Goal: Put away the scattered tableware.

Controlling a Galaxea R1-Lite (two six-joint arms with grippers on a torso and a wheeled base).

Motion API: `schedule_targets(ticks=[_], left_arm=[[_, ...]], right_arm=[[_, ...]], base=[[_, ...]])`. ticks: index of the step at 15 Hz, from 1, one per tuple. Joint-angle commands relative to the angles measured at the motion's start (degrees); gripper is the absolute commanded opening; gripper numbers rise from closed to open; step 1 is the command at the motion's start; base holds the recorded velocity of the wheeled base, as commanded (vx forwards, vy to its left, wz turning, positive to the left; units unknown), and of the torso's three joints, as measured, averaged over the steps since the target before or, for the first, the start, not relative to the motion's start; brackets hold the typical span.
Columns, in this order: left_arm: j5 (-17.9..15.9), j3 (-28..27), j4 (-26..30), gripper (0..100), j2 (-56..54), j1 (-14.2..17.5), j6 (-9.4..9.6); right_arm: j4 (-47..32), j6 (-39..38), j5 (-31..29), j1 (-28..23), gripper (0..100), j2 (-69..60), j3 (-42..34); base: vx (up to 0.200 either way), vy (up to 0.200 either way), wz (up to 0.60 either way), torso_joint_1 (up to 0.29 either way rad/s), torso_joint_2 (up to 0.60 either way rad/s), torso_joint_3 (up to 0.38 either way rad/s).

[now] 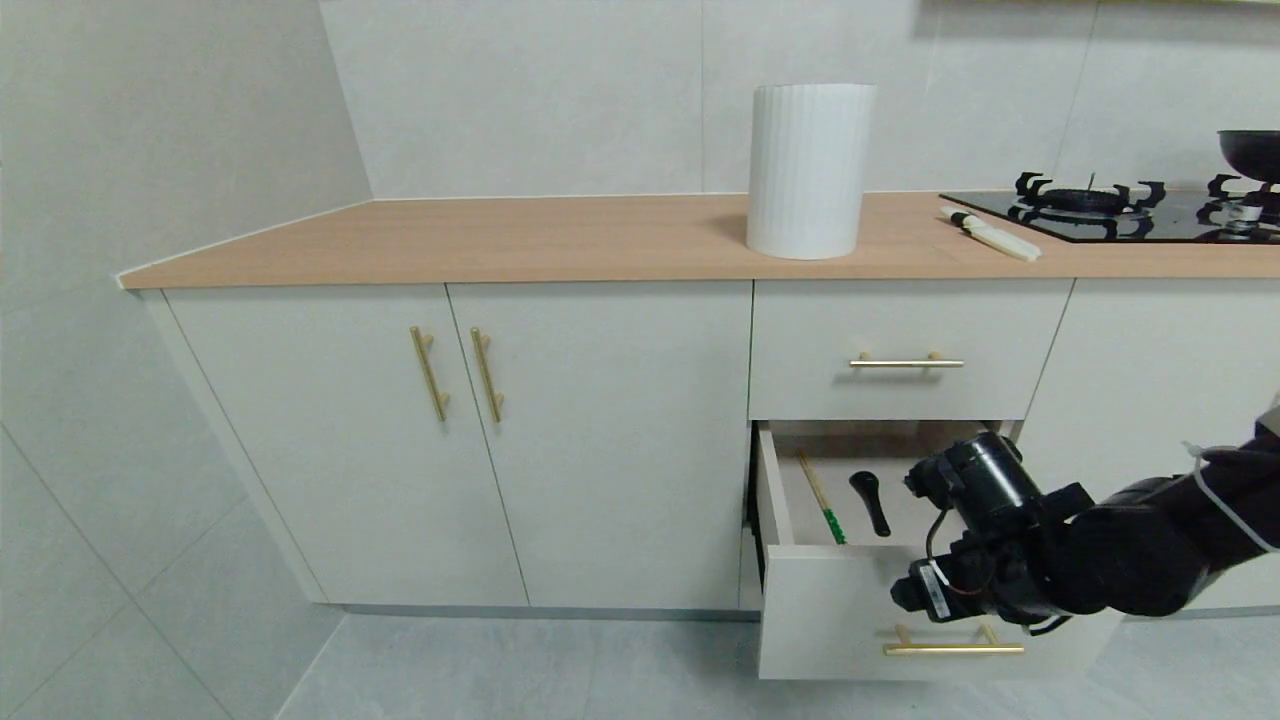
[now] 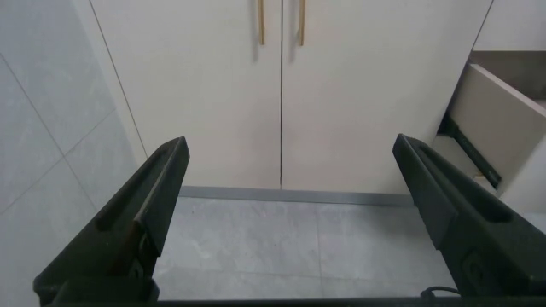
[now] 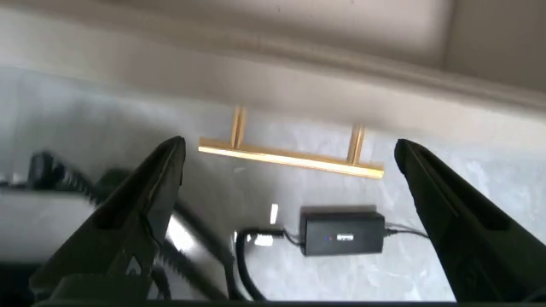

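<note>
The right arm is reaching in from the right side, low in front of the cabinets, with its wrist bent downward over the front panel of the open lower drawer (image 1: 800, 610). The right gripper (image 3: 290, 150) is hanging just above the drawer's brass handle (image 3: 291, 160), its jaws spread wide and holding nothing. Beneath the handle, a black adapter (image 3: 339, 230) with its cable is lying on the grey floor.

Inside the drawer, a pair of green-tipped chopsticks (image 1: 822, 497) and a black spoon (image 1: 870, 503) are lying side by side, a little apart.

The left gripper (image 2: 290, 145) is hanging low, facing the double cupboard doors (image 2: 281, 85) and the floor, with its jaws released and empty.

On the worktop (image 1: 500, 240) a white ribbed container (image 1: 808, 170) is standing upright. A pale utensil (image 1: 988, 232) is lying between it and the black hob (image 1: 1130, 215), close to the hob's edge.
</note>
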State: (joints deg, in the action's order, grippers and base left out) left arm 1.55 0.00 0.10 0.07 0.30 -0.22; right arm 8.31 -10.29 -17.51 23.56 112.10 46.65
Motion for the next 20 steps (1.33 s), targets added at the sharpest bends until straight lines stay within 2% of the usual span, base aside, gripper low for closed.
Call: schedule_targets(ticks=[1, 4, 10, 12, 16, 20], left_arm=[[0.03, 0.0, -0.01, 100, 0.01, 0.05, -0.04], [0.03, 0.0, -0.01, 100, 0.01, 0.05, -0.04], [0.03, 0.0, -0.01, 100, 0.01, 0.05, -0.04], [0.03, 0.0, -0.01, 100, 0.01, 0.05, -0.04], [0.03, 0.0, -0.01, 100, 0.01, 0.05, -0.04], [0.03, 0.0, -0.01, 100, 0.01, -0.04, -0.04]], right_arm=[[0.56, -0.08, -0.07, -1.68, 100, 4.79, 3.53], [0.56, 0.18, -0.6, -4.4, 100, 10.85, 14.34], [0.56, 0.09, -2.62, -6.95, 100, 20.79, 31.39], [1.88, -0.79, -3.15, -7.92, 100, 22.98, 34.29], [13.75, -2.54, -4.64, -8.54, 100, 27.11, 34.29], [17.61, -2.63, -4.64, -8.8, 100, 29.05, 34.65]], base=[[0.0, 0.0, 0.0, 0.0, 0.0, 0.0], [0.0, 0.0, 0.0, 0.0, 0.0, 0.0], [0.0, 0.0, 0.0, 0.0, 0.0, 0.0], [0.0, 0.0, 0.0, 0.0, 0.0, 0.0], [0.0, 0.0, 0.0, 0.0, 0.0, 0.0], [0.0, 0.0, 0.0, 0.0, 0.0, 0.0]])
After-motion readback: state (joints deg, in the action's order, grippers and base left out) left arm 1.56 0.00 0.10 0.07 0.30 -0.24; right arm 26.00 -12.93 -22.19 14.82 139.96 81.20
